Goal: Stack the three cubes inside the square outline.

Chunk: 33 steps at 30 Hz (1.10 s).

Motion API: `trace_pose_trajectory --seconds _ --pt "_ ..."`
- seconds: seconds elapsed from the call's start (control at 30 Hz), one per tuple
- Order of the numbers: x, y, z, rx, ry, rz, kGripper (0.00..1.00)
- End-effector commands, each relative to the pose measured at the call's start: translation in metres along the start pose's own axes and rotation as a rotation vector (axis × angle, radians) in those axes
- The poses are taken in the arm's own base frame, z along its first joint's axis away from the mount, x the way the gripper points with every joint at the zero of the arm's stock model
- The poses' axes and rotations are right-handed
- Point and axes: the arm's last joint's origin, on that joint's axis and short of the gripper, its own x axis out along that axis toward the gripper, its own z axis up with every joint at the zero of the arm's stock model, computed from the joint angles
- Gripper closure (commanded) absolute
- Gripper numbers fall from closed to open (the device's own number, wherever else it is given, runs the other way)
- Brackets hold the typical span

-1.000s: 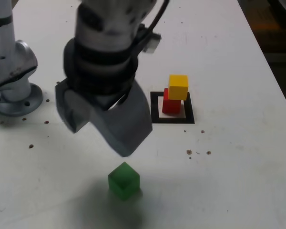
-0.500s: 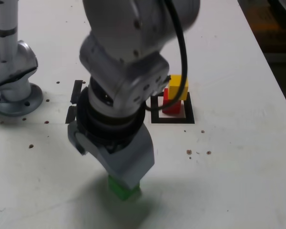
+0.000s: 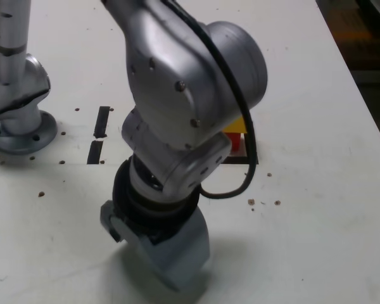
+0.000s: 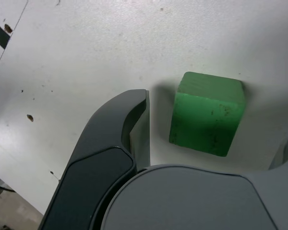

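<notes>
Green cube [image 4: 208,113] sits flat on white tabletop [image 4: 86,43], w/ hand [image 4: 216,143] spread wide around it. One dark finger [image 4: 120,129] just beside cube, narrow gap, not touching. Other finger barely visible at frame edge.

The cube [image 4: 207,113] is a matte, plain green with faint darker scuffs, and it sits on a white table [image 3: 316,101] dotted with small brown specks. The arm [image 3: 190,82] is silver-grey with a black cable, the gripper [image 4: 216,143] grey and black, and two short tape strips [image 3: 98,134] are black
</notes>
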Motion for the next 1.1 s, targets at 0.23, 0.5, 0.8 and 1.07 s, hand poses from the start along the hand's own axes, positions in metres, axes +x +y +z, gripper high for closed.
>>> trace_pose_trajectory --seconds 0.23,0.5,0.8,1.07 --pt "-0.002 0.001 0.004 0.006 -0.027 0.026 0.11" --pt "0.001 0.001 0.005 0.011 -0.033 0.031 0.20" --pt "0.006 0.002 0.009 0.009 -0.023 0.060 0.44" --pt "0.008 0.003 0.010 -0.013 -0.021 0.086 0.69"
